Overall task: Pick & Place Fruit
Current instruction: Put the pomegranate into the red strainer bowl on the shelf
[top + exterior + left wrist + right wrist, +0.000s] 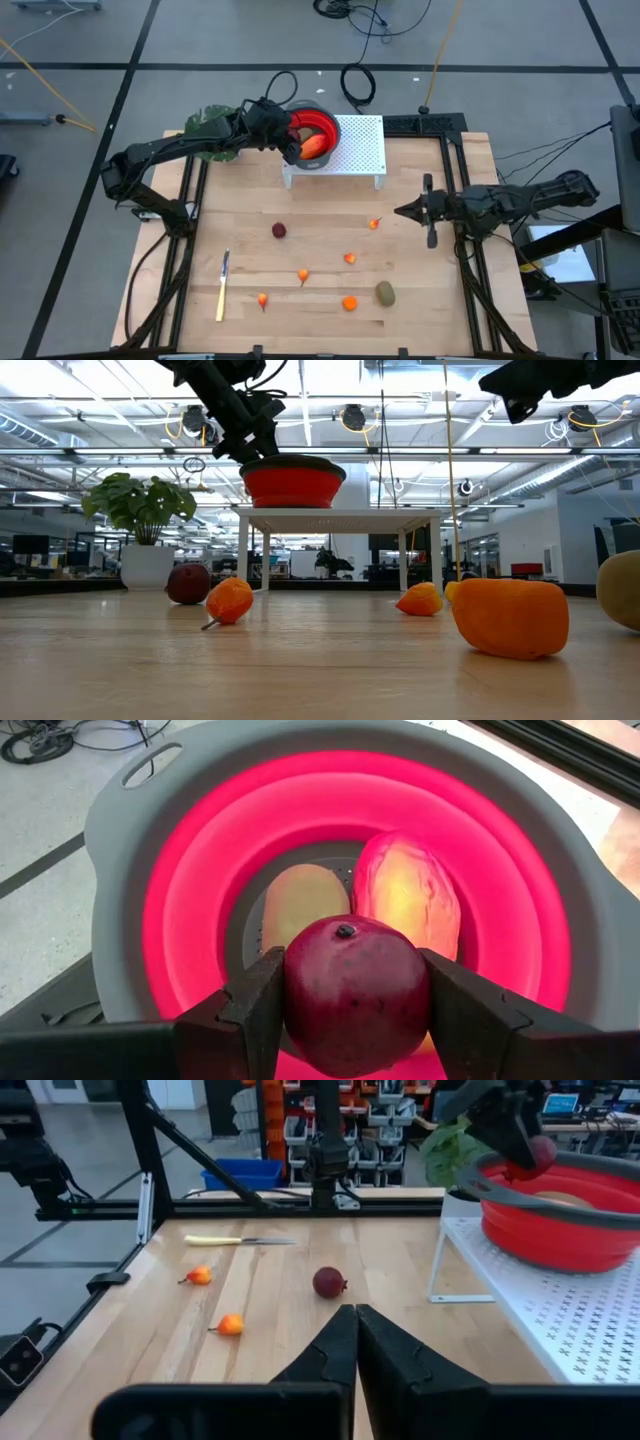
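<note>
Now the left gripper (350,1010) should go a bit lower and let go softly, so the dark red ball (355,995) drops in the red bowl (322,131) and not over its rim. Its fingers pinch the ball from both sides, above the bowl on the white stand (360,150) at the table's back edge. Two other fruits lie inside. More fruit waits near the front edge. The right gripper (400,211) waits by the right edge, pressed shut and empty.

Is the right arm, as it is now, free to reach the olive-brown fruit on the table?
Probably yes. The right hand is shut and empty, and bare table lies between it and the olive-brown fruit.
</note>
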`<state>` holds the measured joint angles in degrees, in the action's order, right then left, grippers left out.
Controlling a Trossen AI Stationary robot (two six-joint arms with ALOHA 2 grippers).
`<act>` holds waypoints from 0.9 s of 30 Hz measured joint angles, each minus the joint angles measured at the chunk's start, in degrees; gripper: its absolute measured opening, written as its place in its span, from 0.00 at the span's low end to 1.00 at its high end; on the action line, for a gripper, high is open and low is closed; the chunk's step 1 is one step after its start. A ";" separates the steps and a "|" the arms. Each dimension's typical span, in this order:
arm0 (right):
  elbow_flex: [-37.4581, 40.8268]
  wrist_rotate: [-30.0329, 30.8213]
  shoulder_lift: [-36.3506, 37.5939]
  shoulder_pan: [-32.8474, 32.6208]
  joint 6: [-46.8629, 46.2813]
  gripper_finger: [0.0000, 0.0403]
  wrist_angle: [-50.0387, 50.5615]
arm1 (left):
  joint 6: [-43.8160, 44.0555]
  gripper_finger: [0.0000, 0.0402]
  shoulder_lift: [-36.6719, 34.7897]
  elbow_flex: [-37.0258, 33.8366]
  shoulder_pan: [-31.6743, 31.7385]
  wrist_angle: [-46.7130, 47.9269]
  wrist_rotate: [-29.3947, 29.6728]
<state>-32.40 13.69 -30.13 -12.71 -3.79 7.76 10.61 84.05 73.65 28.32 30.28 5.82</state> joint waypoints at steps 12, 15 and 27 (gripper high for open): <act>0.00 0.00 7.83 0.00 -0.03 0.01 5.41 | -0.41 0.50 0.00 0.00 -0.01 -0.04 -2.84; 0.00 0.00 8.12 0.00 -0.03 0.01 5.49 | -0.41 0.50 0.00 0.00 0.00 -0.04 -2.84; 0.00 0.00 8.11 0.00 -0.03 0.01 5.47 | -0.39 0.52 0.00 0.00 0.00 -0.04 -2.82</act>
<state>-32.40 13.69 -22.02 -12.71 -3.81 13.23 10.22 84.05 73.65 28.32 30.24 3.01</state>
